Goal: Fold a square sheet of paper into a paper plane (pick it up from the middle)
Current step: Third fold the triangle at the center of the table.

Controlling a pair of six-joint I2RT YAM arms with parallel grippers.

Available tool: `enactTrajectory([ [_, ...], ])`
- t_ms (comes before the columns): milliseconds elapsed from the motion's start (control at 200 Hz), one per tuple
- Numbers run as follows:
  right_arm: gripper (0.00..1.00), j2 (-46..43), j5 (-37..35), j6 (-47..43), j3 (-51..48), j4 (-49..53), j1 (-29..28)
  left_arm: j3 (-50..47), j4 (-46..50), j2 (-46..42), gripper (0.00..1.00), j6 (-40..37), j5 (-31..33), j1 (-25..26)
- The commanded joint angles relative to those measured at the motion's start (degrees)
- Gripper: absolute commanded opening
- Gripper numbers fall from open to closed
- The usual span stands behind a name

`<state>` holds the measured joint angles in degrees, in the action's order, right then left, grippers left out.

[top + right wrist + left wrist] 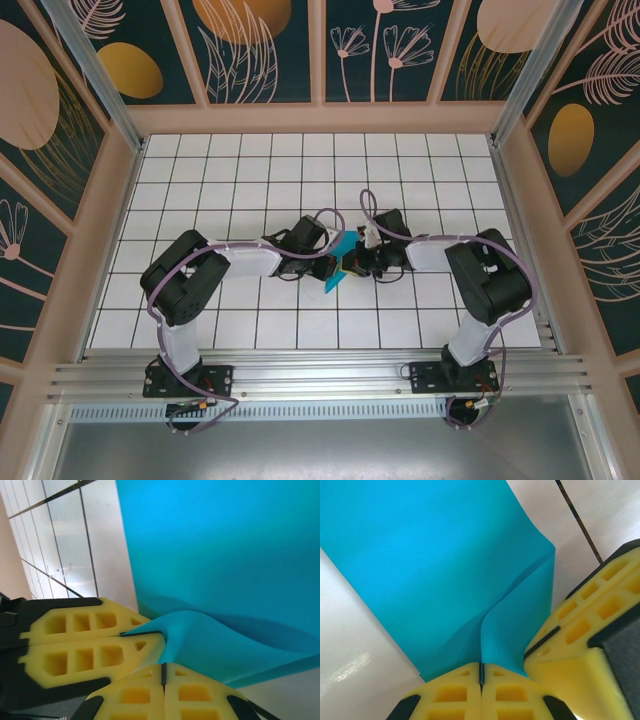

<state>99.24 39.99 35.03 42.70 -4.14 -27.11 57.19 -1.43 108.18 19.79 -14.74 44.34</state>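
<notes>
The teal-blue square sheet of paper (pixel 338 262) is held between the two arms over the middle of the white grid table (pixel 250 180). In the left wrist view the paper (pixel 430 565) rises in a pinched ridge from my left gripper (pixel 481 675), which is shut on its edge. The right gripper's yellow fingers (pixel 590 630) show beside it. In the right wrist view the paper (pixel 225 555) buckles upward from my right gripper (pixel 163 674), shut on it, with the left gripper's fingers (pixel 90 645) clamping the same fold from the left.
Wooden side walls (pixel 110 200) and patterned panels (pixel 260 50) enclose the table. An aluminium rail (pixel 320 375) carries both arm bases at the near edge. Purple cables (pixel 330 225) loop over the wrists.
</notes>
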Motion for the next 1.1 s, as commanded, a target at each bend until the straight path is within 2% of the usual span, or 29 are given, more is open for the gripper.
enactTrajectory([
  [0, 0.02, 2.0, -1.3, -1.0, -0.9, -0.7, 0.3, 0.7, 2.0, 2.1, 0.02, -0.4, 0.7, -0.4],
  [225, 0.02, 3.4, -3.5, -2.0, -0.9, 1.7, 0.9, 0.7, 2.5, 2.5, 0.02, -0.6, 0.7, -0.4],
  [535, 0.04, -3.9, -2.0, -1.8, 0.9, 2.8, 3.3, 0.5, 2.7, 2.4, 0.02, -0.8, 0.7, -0.4],
  [721, 0.04, 0.1, -0.3, -1.8, 2.0, 1.5, 4.2, 0.9, 3.0, 2.6, 0.02, -1.1, 0.6, -0.4],
  [916, 0.03, 4.2, -7.1, -3.8, 2.0, 5.3, 4.6, 1.1, 3.4, 2.6, 0.02, -1.2, 0.8, -0.4],
  [1091, 0.04, 1.8, -5.1, -4.6, 3.1, 6.4, 5.0, 1.1, 3.6, 2.7, 0.02, -1.3, 0.7, -0.4],
])
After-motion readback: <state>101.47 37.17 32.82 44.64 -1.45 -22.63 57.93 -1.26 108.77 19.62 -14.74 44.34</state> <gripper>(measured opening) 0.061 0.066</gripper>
